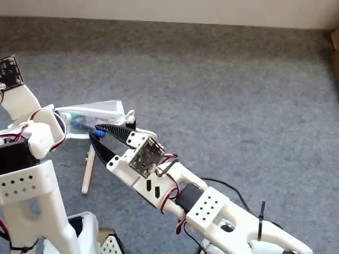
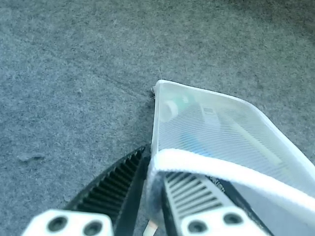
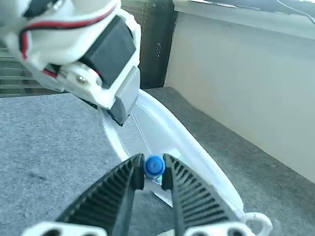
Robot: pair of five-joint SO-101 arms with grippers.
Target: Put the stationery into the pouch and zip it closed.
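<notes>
A: Step in hand?
B: Insertion. Right gripper (image 3: 153, 172) pinches 1 blue-capped pen (image 3: 154, 164) at mouth of translucent white mesh pouch (image 2: 221, 128), upper left of high view; left gripper (image 2: 153, 169) clamps its rim.
A: Next?
B: Likely push deeper, release; zip pending.

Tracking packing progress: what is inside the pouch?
Through the mesh pouch, a white and green item and something pale blue show, too blurred to name. The right gripper holds a blue-capped pen at its mouth. The rest is hidden.
</notes>
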